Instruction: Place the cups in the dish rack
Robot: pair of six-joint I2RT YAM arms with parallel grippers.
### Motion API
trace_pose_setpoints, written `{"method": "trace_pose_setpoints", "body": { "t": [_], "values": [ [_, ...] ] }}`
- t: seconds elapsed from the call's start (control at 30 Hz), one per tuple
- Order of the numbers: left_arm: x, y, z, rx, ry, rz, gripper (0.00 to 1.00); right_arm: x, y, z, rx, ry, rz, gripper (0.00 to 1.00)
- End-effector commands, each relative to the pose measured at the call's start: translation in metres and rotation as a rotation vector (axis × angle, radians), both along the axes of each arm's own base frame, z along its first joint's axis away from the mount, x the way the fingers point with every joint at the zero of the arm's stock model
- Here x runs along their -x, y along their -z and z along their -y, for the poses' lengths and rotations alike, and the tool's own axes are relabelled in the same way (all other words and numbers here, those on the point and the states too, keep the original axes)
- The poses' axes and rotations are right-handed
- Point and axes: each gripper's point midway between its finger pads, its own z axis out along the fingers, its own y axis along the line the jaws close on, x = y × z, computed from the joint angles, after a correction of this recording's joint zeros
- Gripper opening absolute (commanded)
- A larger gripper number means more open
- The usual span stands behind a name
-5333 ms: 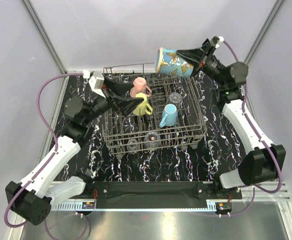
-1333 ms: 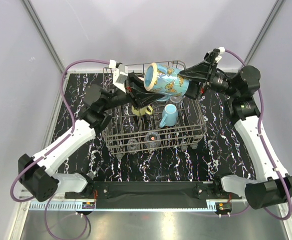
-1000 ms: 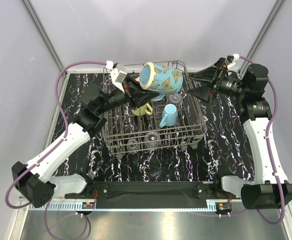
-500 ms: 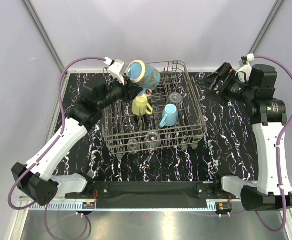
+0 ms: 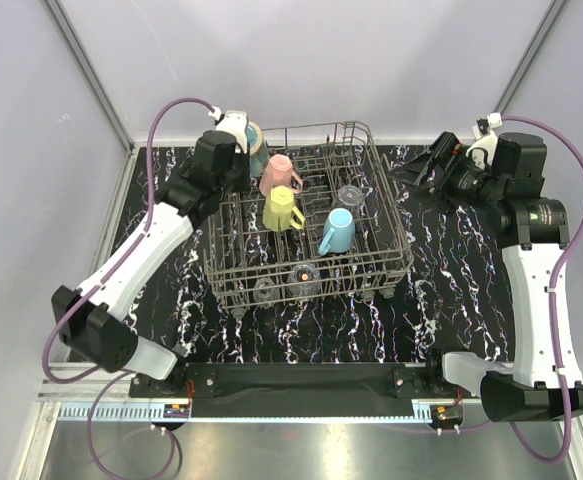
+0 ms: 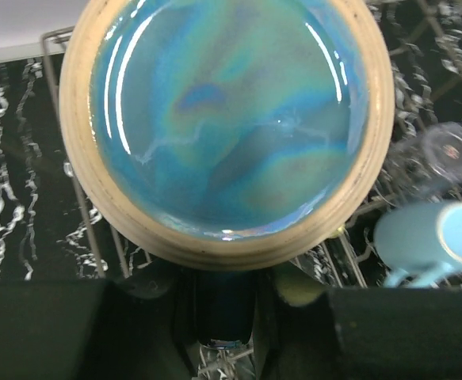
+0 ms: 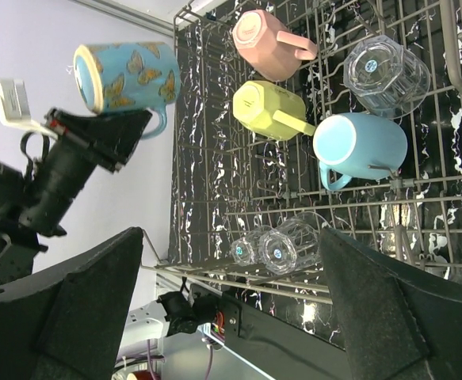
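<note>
Left hand (image 7: 141,120) pinches the handle of the butterfly-printed blue ceramic mug (image 7: 127,75) over the far-left corner of the dark grey wire dish rack (image 5: 391,262), the last cup I see unloaded; right hand (image 5: 423,167) gapes empty.

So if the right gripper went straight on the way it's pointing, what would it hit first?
The open right gripper would most likely meet the dish rack first, on a line toward the clear glasses; depth is unclear.

Four mugs (image 7: 360,146), three clear glasses (image 7: 387,75) — one dish rack (image 5: 381,262)
</note>
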Motion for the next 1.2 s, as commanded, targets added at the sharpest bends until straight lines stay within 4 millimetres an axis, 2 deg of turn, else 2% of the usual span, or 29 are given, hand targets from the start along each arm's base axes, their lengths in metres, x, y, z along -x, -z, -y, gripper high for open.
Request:
{"method": "trace_pose_setpoints", "body": {
  "t": [0.0, 0.03, 0.1, 0.13, 0.27, 0.4, 0.43, 0.6, 0.8, 0.83, 0.87, 1.03, 1.17],
  "values": [
    [-0.032, -0.074, -0.022, 0.064, -0.208, 0.195, 0.0, -0.004, -0.001, 0.005, 0.028, 0.022, 0.028, 1.0],
    [-0.037, -0.063, -0.023, 0.045, -0.228, 0.165, 0.0, -0.004, 0.0, 0.006, 0.03, 0.025, 0.027, 1.0],
    [-0.043, -0.063, -0.025, 0.05, -0.26, 0.162, 0.0, -0.004, 0.001, 0.007, 0.032, 0.028, 0.024, 1.0],
    [-0.048, -0.055, -0.025, 0.044, -0.275, 0.145, 0.0, -0.004, 0.001, 0.007, 0.035, 0.03, 0.024, 1.0],
    [-0.06, -0.044, -0.035, 0.039, -0.38, 0.118, 0.0, -0.004, 0.002, 0.008, 0.036, 0.034, 0.023, 1.0],
    [-0.072, -0.036, -0.03, 0.069, -0.41, 0.11, 0.0, -0.004, 0.002, 0.008, 0.037, 0.036, 0.021, 1.0],
    [-0.076, -0.028, -0.029, 0.06, -0.423, 0.092, 0.0, -0.005, 0.003, 0.008, 0.037, 0.036, 0.018, 1.0],
    [-0.089, -0.012, -0.02, 0.106, -0.445, 0.078, 0.0, -0.005, 0.005, 0.007, 0.031, 0.034, 0.012, 1.0],
    [-0.102, -0.004, -0.023, 0.143, -0.547, 0.081, 0.0, -0.008, 0.012, 0.008, 0.04, 0.036, -0.001, 1.0],
    [-0.103, -0.008, -0.024, 0.145, -0.555, 0.09, 0.0, -0.008, 0.012, 0.008, 0.04, 0.036, -0.001, 1.0],
    [-0.104, -0.002, -0.024, 0.14, -0.566, 0.077, 0.0, -0.008, 0.013, 0.008, 0.039, 0.036, -0.005, 1.0],
    [-0.109, 0.003, -0.027, 0.144, -0.626, 0.059, 0.0, -0.011, 0.013, 0.008, 0.038, 0.039, -0.004, 1.0],
    [-0.109, 0.016, -0.026, 0.14, -0.642, 0.028, 0.0, -0.012, 0.015, 0.008, 0.033, 0.036, -0.009, 1.0]
  ]
}}
